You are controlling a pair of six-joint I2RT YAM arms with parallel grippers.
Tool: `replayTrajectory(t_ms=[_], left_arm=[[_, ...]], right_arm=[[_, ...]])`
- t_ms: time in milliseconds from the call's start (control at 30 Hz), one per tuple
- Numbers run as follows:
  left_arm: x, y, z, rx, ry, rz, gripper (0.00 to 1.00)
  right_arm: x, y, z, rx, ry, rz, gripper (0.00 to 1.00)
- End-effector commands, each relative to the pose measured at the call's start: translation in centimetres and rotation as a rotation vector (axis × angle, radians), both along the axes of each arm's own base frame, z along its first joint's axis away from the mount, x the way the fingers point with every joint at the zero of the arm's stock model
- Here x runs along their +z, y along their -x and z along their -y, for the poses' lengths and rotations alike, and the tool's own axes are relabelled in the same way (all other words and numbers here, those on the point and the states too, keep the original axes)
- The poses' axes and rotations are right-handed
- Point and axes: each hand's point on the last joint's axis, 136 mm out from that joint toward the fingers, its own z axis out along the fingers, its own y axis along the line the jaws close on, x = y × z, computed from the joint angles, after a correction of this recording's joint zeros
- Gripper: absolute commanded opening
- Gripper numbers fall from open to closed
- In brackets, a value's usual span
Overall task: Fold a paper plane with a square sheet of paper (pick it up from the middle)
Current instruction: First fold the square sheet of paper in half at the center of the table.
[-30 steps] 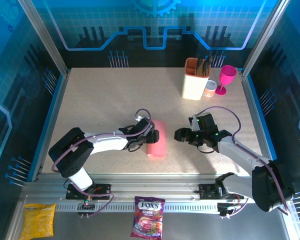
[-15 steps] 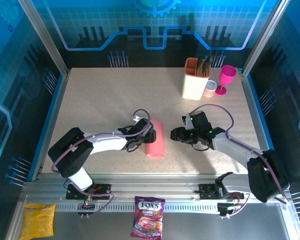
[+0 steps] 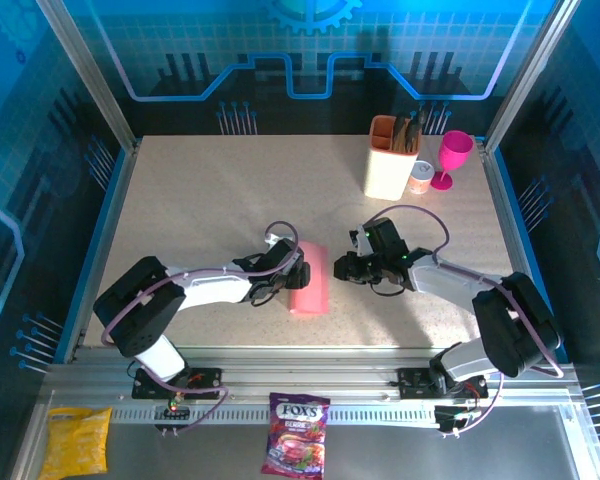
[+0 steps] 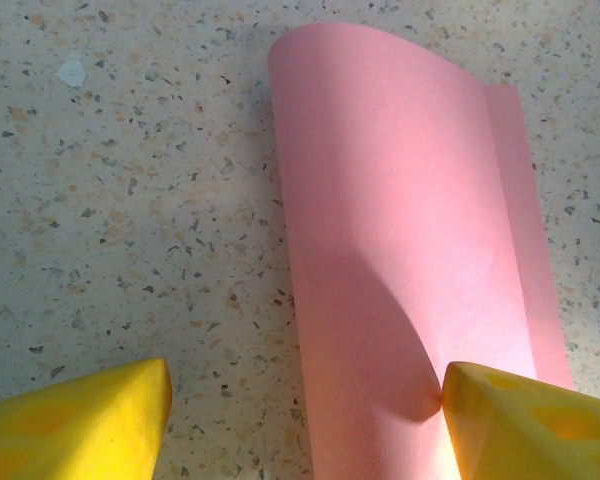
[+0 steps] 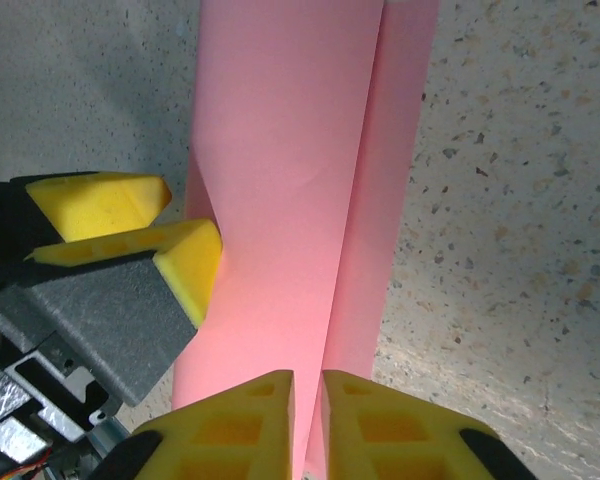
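The speckled bench (image 3: pixel 200 190) carries the paper plane (image 3: pixel 310 280), a long folded strip of pink paper. It is set toward the near edge, about midway between the left and right edges. The left gripper (image 3: pixel 296 272) is held open at the strip's left side, with one finger (image 4: pixel 510 420) touching a bulged layer. The right gripper (image 3: pixel 342 268) is drawn almost fully closed at the strip's right side, and its fingers are empty, short of the paper's edge.
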Motion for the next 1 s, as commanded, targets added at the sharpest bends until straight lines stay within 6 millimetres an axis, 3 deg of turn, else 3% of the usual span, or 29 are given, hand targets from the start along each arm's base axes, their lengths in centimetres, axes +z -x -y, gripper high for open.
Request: replayTrajectory(t_ms=[0, 333, 967], left_arm=[[1.4, -0.3, 0.5, -0.007, 0.050, 0.022, 0.73], [0.7, -0.4, 1.3, -0.013, 0.063, -0.003, 0.73], [0.2, -0.5, 1.8, 0.020, 0.059, -0.017, 0.73]], right_arm=[[1.0, -0.8, -0.7, 0.000, -0.014, 0.034, 0.13], [0.6, -1.0, -0.6, -0.005, -0.008, 0.028, 0.02], [-0.4, -1.1, -1.6, 0.019, -0.032, 0.002, 0.00]])
